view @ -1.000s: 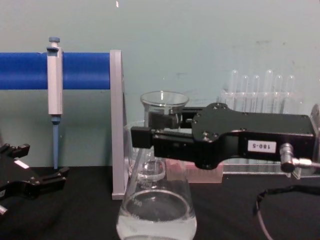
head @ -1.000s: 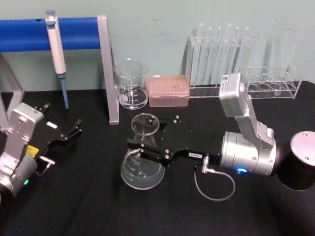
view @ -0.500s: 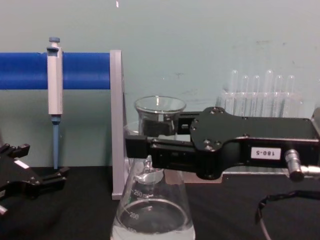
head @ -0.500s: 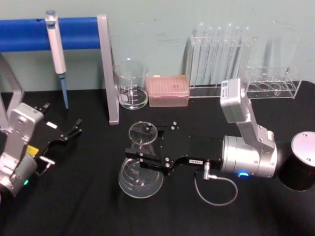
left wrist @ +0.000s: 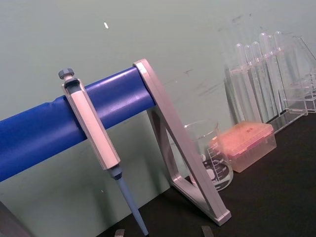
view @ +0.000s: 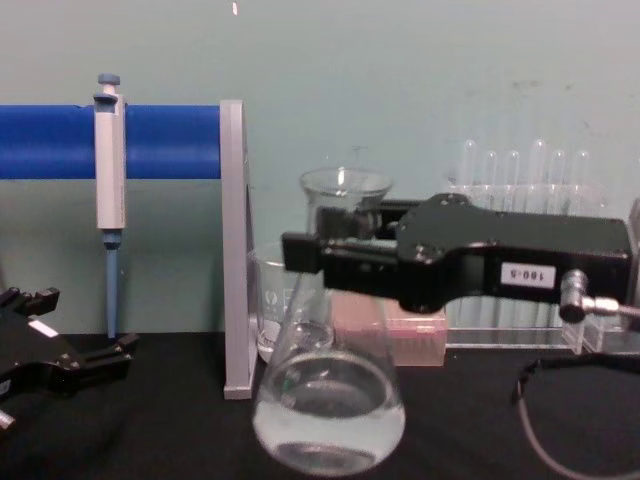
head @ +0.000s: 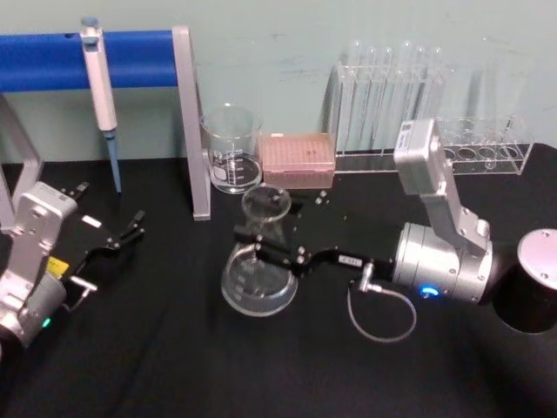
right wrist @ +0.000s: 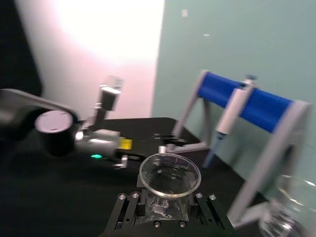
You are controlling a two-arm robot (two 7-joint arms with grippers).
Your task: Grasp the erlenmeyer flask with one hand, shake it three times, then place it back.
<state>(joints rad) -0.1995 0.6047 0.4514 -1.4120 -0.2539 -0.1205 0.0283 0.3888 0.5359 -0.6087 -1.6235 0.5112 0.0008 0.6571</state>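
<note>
- Between the jaws of the right gripper [head: 258, 245]: neck of the erlenmeyer flask [head: 257, 283], clamped just under the rim.
- Flask body hangs below the gripper, tilted. Can't tell whether its base touches the black table [head: 174, 366].
- Beaker [head: 231, 150] and pink tip box [head: 298, 160] stand just beyond the gripper, apart from it.
- Left gripper [head: 130, 231] parked well off to its left, low by the table.

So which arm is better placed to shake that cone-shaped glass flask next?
The right. The right gripper is shut on the neck of the erlenmeyer flask, which hangs tilted in its grip. The left gripper rests open at the left side of the table, well apart from the flask.
</note>
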